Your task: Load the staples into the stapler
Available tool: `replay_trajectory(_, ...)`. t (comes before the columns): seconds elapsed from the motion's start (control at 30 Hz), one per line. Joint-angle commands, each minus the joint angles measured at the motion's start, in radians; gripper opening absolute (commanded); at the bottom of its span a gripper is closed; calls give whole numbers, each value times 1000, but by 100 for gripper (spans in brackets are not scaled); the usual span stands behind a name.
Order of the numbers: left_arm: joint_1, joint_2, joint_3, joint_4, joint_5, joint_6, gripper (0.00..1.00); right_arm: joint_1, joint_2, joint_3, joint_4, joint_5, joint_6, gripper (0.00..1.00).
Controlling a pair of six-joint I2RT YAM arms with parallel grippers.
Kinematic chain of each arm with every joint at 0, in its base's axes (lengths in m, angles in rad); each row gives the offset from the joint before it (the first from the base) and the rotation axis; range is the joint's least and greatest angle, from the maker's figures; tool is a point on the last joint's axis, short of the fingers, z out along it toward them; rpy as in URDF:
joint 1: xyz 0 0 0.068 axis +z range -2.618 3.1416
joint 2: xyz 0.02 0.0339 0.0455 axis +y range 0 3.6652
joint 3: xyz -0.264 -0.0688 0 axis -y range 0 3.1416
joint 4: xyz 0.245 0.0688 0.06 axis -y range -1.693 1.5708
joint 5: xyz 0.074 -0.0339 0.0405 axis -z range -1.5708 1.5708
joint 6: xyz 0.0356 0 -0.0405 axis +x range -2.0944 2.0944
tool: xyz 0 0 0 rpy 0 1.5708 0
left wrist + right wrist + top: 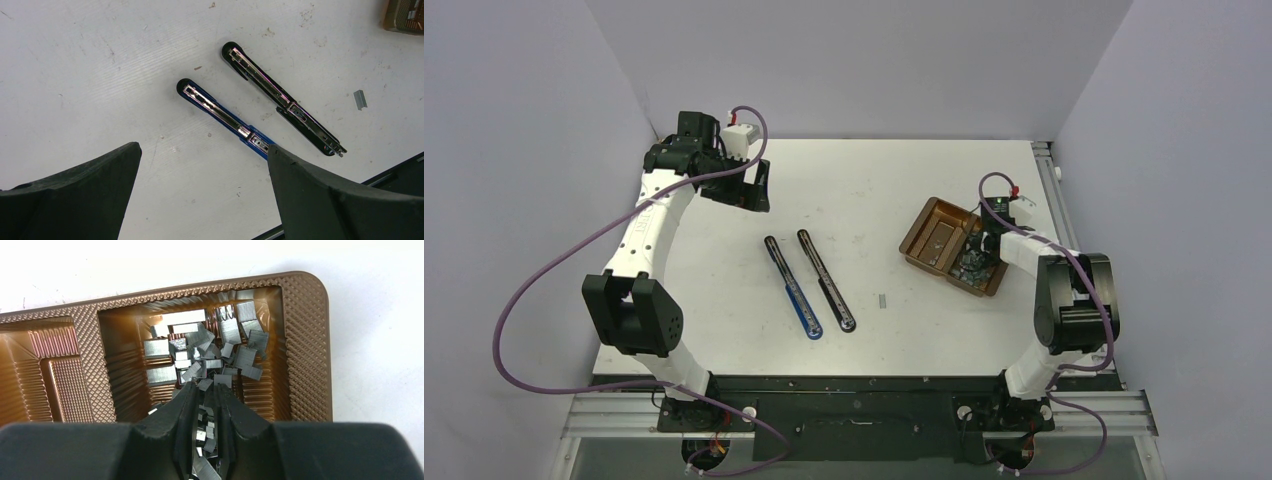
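Two staplers lie opened flat side by side mid-table, a blue one [792, 288] [220, 112] and a black one [825, 280] [280, 97], metal channels facing up. The staples [200, 347] are a heap of small silver strips in the right compartment of a brown tray [924, 235] [305, 340]. My right gripper [209, 387] [977, 250] is down in that heap, its jaws drawn close with staple pieces between them. A single staple strip [883, 299] [359, 99] lies loose on the table. My left gripper [749, 185] [204, 146] hangs wide open above the table at the far left, holding nothing.
The tray's left compartment [65, 385] shows no staples. The tray sits at the right side of the white table [854, 190], near the right arm. Purple walls close in the left, far and right sides. The black frame rail [854, 385] runs along the near edge.
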Motion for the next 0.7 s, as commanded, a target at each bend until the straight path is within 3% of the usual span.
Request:
replay_trajectory(0.0, 9, -33, 35, 7, 7, 6, 96, -7, -50, 18, -55, 0, -7, 9)
replay_trajectory(0.67, 9, -35, 39, 6, 17, 1, 96, 44, -302, 38, -195, -45, -19, 9)
